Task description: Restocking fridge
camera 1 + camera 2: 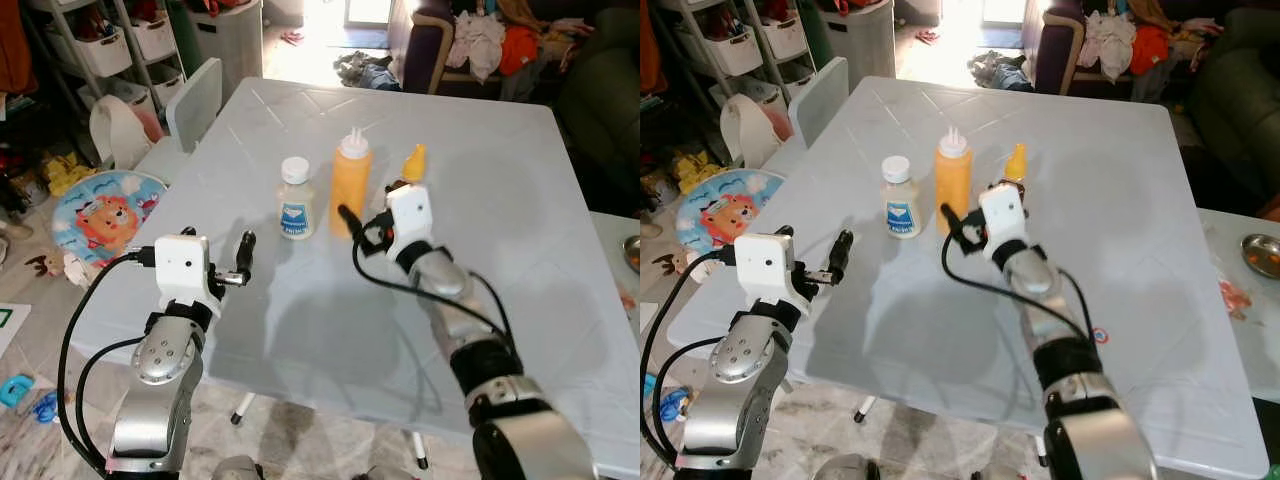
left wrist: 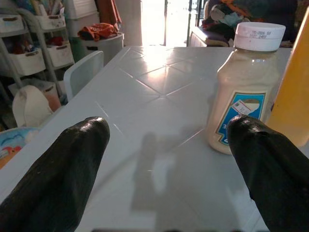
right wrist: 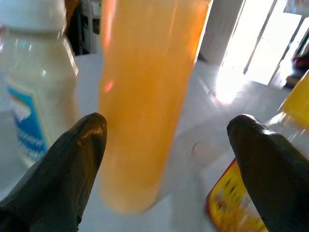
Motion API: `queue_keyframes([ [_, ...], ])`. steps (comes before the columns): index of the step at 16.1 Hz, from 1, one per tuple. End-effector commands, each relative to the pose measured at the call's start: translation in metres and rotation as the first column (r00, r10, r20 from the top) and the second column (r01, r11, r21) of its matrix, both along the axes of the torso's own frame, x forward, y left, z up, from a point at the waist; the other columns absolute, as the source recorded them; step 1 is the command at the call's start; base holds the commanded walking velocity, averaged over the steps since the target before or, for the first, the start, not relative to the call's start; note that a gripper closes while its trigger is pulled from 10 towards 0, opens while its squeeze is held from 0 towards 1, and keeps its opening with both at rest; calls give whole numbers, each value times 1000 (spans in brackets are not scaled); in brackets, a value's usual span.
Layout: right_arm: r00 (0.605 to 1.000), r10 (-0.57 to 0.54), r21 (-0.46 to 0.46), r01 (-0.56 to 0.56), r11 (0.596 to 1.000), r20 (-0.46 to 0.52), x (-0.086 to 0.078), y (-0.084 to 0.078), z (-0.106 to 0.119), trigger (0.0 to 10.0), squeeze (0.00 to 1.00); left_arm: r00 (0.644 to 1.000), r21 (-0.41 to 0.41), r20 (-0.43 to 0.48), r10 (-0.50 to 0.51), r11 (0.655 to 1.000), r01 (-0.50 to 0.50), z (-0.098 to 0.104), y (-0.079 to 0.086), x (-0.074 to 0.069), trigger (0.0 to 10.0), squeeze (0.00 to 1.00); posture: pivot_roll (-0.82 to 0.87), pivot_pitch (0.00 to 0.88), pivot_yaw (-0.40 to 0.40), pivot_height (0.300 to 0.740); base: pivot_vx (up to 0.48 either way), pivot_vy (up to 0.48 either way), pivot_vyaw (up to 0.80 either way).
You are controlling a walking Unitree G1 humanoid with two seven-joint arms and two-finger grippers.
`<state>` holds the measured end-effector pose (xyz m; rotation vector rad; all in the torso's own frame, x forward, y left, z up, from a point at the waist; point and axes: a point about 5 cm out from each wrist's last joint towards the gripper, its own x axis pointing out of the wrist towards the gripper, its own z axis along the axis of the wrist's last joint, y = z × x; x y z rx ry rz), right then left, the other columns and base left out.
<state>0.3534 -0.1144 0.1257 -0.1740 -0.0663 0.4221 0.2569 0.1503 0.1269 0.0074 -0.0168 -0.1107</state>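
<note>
As the restocking of the fridge gets under way, three condiment containers stand in a close row near the middle of the pale grey square plastic table [image 1: 520, 200]: a white-capped jar of creamy sauce with a blue label [image 1: 295, 199], a tall orange squeeze bottle with a white nozzle [image 1: 350, 184] just beside it, and a yellow-capped bottle with a yellow and red label [image 1: 413, 165] partly hidden behind the right gripper [image 1: 362, 235]. That gripper hovers with its two black fingers spread wide, level with the orange bottle and just short of it, gripping nothing. The left gripper [image 1: 243, 262] is also spread and empty, held above the table nearer the front edge, facing the jar from some way off. The risk lies in how tightly the containers are packed: a finger sliding in beside the orange bottle could likely knock the jar or the yellow-capped bottle over, and the tall, narrow squeeze bottle may well tip or slip if the fingers close off-centre or too high on its soft body.
</note>
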Motion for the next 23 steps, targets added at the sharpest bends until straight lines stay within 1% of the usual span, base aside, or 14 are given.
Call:
queue_keyframes([
  [1,999,9,-15,-8,1000,38,7,1,12,10000,0,1000,8,2,8,1000,-8,0,1,1,10000,0,57,17,-8,740,0,0,0],
  [5,997,33,-68,-28,997,73,14,1,23,10000,0,1000,7,2,12,1000,-12,0,2,2,10000,0,60,14,-8,740,0,0,0],
  [8,994,62,-74,-55,996,87,17,4,28,10000,0,1000,9,2,10,1000,-11,-1,2,3,10000,0,60,13,-4,740,0,0,0],
  [9,993,70,-79,-63,995,94,18,5,29,10000,1000,1000,10,3,10,1000,-10,0,2,3,10000,0,60,13,-3,740,0,0,0],
  [12,992,79,-66,-73,995,99,19,7,30,10000,1000,1000,12,4,10,1000,-10,0,3,4,10000,0,63,14,-5,740,0,0,0],
  [13,991,88,-59,-83,995,99,19,9,31,10000,51,1000,12,4,10,1000,-10,0,3,4,10000,0,65,14,-6,740,0,0,0],
  [14,990,103,-48,-99,994,99,19,11,32,10000,0,1000,13,4,11,1000,-11,0,3,4,10000,0,67,15,-6,740,0,0,0],
  [18,989,99,10,-101,995,110,26,16,43,10000,0,1000,23,3,16,1000,-16,0,7,2,10000,0,85,22,-6,740,0,0,0],
  [19,988,103,20,-106,994,116,28,19,47,10000,0,1000,28,1,18,999,-18,0,8,0,10000,0,94,28,-4,740,0,0,0],
  [23,987,115,38,-120,992,112,31,25,51,10000,0,1000,44,-8,19,999,-19,0,12,-5,10000,0,111,42,1,740,0,0,0],
])
